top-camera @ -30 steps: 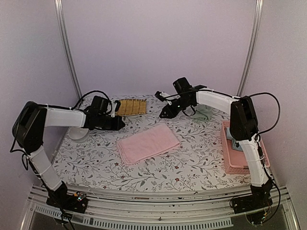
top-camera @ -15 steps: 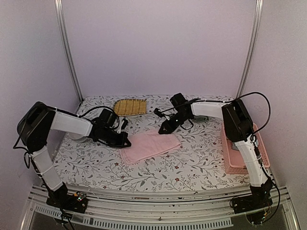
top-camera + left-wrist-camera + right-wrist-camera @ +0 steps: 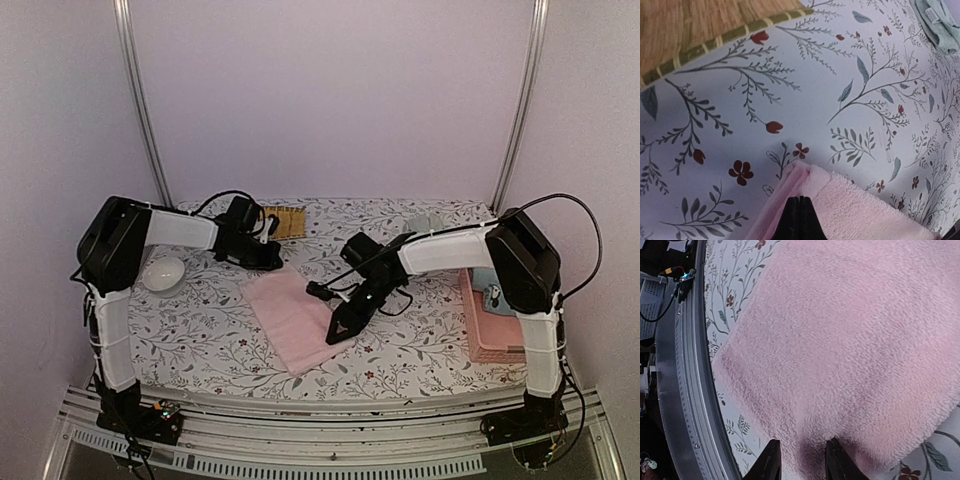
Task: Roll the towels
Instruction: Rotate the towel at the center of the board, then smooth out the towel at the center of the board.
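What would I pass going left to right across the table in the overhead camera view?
White round object → pink towel → pale green towel → pink basket. The woven mat and both grippers overlap the pink towel's span, so they are left out.

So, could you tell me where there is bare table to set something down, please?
Free: near left, between the white object and the pink towel; near right, between towel and pink basket. Crowded: around the left gripper and right gripper.
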Robot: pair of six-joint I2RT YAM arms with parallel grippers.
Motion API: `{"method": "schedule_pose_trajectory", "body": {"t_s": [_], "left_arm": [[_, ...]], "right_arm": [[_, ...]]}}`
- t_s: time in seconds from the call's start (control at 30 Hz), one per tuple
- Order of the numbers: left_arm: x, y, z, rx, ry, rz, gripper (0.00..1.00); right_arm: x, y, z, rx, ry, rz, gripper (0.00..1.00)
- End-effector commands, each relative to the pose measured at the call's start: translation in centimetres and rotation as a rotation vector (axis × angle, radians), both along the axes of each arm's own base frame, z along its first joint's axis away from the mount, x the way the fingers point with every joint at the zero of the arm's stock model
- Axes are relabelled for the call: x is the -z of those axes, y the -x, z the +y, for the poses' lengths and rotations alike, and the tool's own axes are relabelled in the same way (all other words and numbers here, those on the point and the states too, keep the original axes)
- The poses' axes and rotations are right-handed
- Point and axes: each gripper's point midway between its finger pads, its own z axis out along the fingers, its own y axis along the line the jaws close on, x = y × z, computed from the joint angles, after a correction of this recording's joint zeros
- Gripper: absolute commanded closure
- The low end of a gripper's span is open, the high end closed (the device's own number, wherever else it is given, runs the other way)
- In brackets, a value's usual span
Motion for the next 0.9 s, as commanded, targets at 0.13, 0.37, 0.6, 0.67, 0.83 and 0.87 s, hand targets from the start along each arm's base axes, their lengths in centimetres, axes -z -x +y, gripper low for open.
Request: {"method": "schedule_pose_trajectory", "body": {"t_s": [0.13,0.37,0.6,0.67,0.83,0.87], "left_arm": [[-8.9,1.2,-1.5,0.081,0.065,-0.141,0.99],[-11.5,12.1,-3.7,0.279,0.244,-0.177,1.0],[-10.4,22.4,-7.0,0.563,0.379,-0.141,1.0],[-9.3,24.0,-7.9,0.601,0.417,-0.1,1.0],[-3.8,26.4,-9.8,0.666,0.347,0.005,1.0],[-2.5,26.5,-9.8,0.66,0.335,0.025,1.0]], "right_arm": [[-7.7,-1.7,-0.6,-0.006,-0.151,-0.067,0.63],[-9.9,-2.9,-1.4,-0.001,-0.213,-0.093,0.68],[-11.1,-5.4,-0.6,0.009,-0.219,-0.176,0.75],[-11.2,-5.4,-0.2,-0.002,-0.243,-0.149,0.77],[-9.8,-3.8,0.2,-0.034,-0.273,-0.023,0.85],[-9.4,-3.5,0.0,-0.033,-0.269,-0.013,0.85]]}}
